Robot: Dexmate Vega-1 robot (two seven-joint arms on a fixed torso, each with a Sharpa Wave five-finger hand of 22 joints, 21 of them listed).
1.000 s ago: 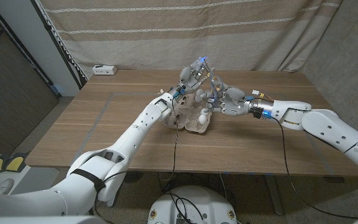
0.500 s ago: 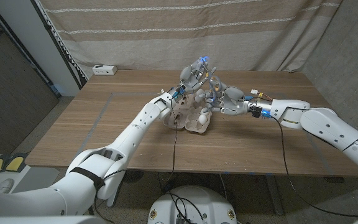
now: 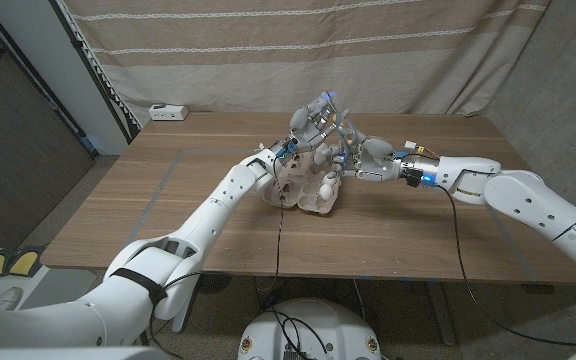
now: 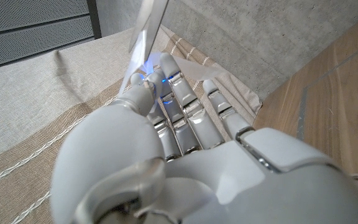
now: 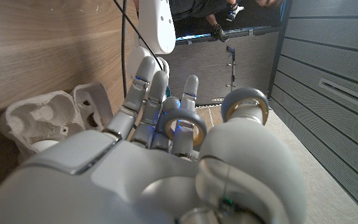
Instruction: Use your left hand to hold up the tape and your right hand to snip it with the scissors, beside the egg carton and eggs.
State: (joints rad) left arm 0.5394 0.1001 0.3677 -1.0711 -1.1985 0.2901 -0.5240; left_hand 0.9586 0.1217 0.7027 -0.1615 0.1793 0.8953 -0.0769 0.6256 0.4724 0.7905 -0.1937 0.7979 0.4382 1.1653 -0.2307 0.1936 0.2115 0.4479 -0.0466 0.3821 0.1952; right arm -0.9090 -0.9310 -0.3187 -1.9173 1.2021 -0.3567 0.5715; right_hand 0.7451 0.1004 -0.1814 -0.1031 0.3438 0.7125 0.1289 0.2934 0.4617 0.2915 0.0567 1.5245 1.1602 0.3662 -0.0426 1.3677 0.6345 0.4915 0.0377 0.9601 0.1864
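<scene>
Nearest the robot, the wooden surface (image 3: 168, 215) runs smooth and pale-grained up to the egg carton (image 3: 308, 195), a grey moulded-pulp tray with rounded cups, two of which hold white eggs (image 3: 325, 187); in the right wrist view the same carton (image 5: 42, 118) shows its rough, fibrous cups. Just above and beyond it the two hands meet, so this looks like the cutting step itself. The left hand (image 3: 313, 118) is raised over the carton with its fingers drawn together, and the left wrist view shows a thin translucent strip, the tape (image 4: 146, 34), rising from its pinched fingertips (image 4: 143, 84). The right hand (image 3: 360, 160) reaches in from the side with fingers curled toward that strip; the scissors cannot be made out clearly (too small and hidden among the fingers), so whether it grips them I cannot tell. The next move calls for the blades to close squarely across the taut tape. Farthest back hangs a coarse striped curtain (image 3: 298, 50).
</scene>
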